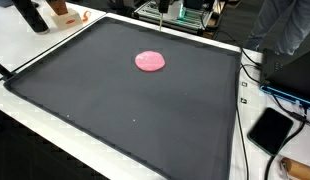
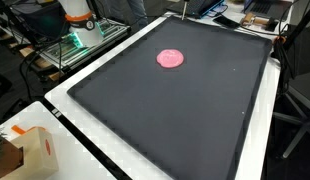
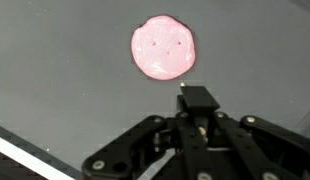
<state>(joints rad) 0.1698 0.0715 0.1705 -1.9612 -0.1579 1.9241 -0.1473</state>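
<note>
A flat, round pink disc (image 3: 163, 48) lies on a large black mat (image 3: 55, 80). In both exterior views the disc (image 1: 150, 62) (image 2: 171, 58) sits alone toward the far part of the mat (image 1: 145, 115) (image 2: 185, 115). My gripper (image 3: 198, 98) enters the wrist view from the bottom. Its black fingers hold a thin stick between them. The tip hovers above the mat, just short of the disc and slightly to its right. It does not touch the disc. I can just make out the gripper at the top edge of the first exterior view.
A white table rim (image 1: 55, 115) borders the mat. A black tablet-like device (image 1: 271, 130) and cables (image 1: 267, 85) lie past one side. A cardboard box (image 2: 30, 152) stands near a corner. A rack with green-lit equipment (image 2: 80, 35) is behind the table.
</note>
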